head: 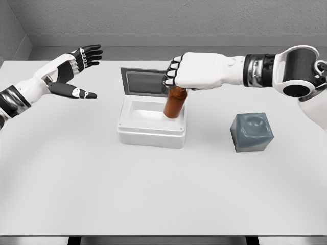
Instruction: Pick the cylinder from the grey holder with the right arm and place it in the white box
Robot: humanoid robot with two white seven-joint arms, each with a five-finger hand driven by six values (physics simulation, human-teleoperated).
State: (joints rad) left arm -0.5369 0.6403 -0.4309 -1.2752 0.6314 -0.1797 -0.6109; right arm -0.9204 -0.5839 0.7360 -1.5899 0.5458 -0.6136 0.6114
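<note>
The right hand (191, 71) is seen reaching in from the right edge of the desk (153, 194), its fingers curled down around the top of a brown cylinder (175, 103). The cylinder is gripped at its upper end and hangs slightly tilted, its lower part set over the right side of the white box (152, 133), just inside the right wall. Whether the bottom of the cylinder touches the floor of the box cannot be told. The box is placed near the middle of the desk, toward the far edge, and its grey-faced lid (145, 81) is stood open at the back, partly hidden by the right hand's fingers.

The grey holder (251, 132), a cube-shaped block, is found on the right half of the desk, well apart from the box and below the right forearm.

The left hand (76, 71) is held above the far left corner of the desk, its fingers spread wide and nothing held in it.
</note>
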